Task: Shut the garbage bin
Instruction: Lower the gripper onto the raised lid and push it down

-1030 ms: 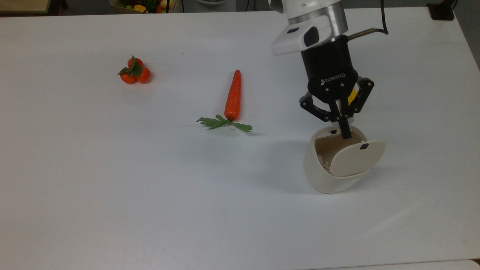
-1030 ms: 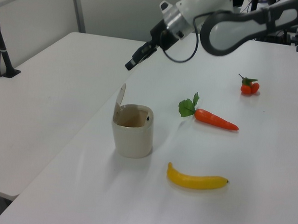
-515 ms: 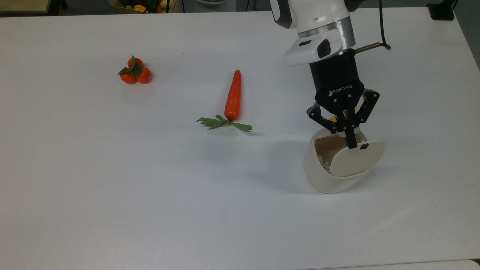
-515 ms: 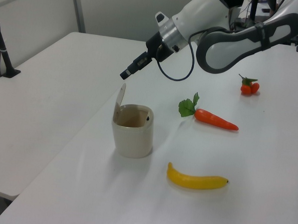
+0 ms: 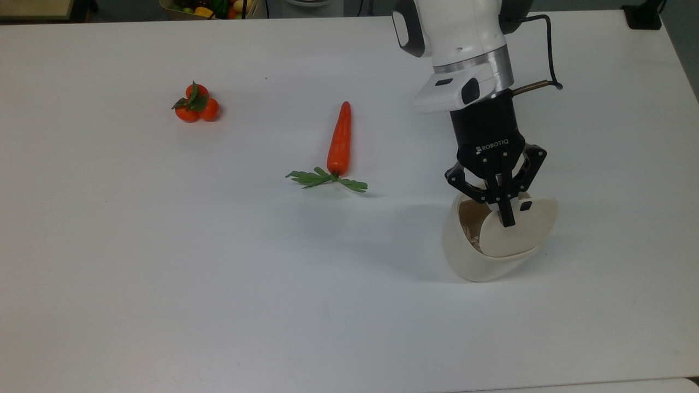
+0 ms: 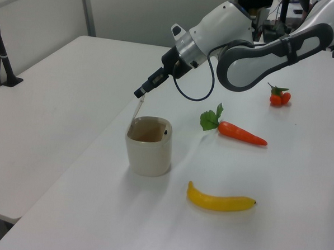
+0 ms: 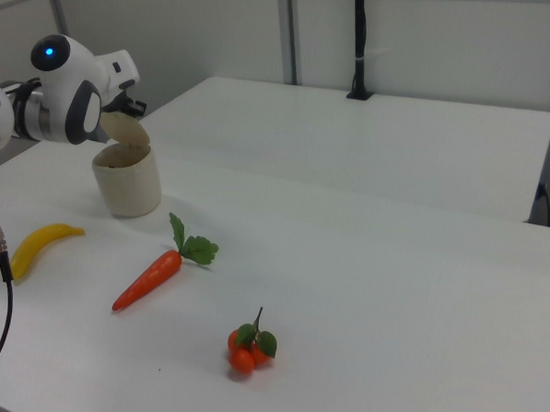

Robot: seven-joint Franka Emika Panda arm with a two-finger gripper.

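Top view shows the garbage bin [image 5: 475, 256] standing on the white tabletop [image 5: 218, 273] toward the top view's right, its cream lid [image 5: 519, 229] raised on its hinge and leaning over the opening, so part of the brownish inside is visible. A small black tab [image 5: 526, 206] sits near the lid's upper edge. The claw [image 5: 508, 221] hangs right over the bin, its black fingers drawn together into one narrow tip, clenched on nothing, and that tip lies against the lid's face just beside the tab. In the left view the lid [image 6: 137, 108] stands nearly upright at the bin's far-left rim, with the claw [image 6: 139, 93] tip at its upper edge. A carrot [image 5: 339, 139] with green leaves lies to the top view's left of the bin, well apart from it. A cluster of small tomatoes [image 5: 195, 103] sits farther left. In the left view a banana [image 6: 220, 200] lies near the bin, on the left view's right.
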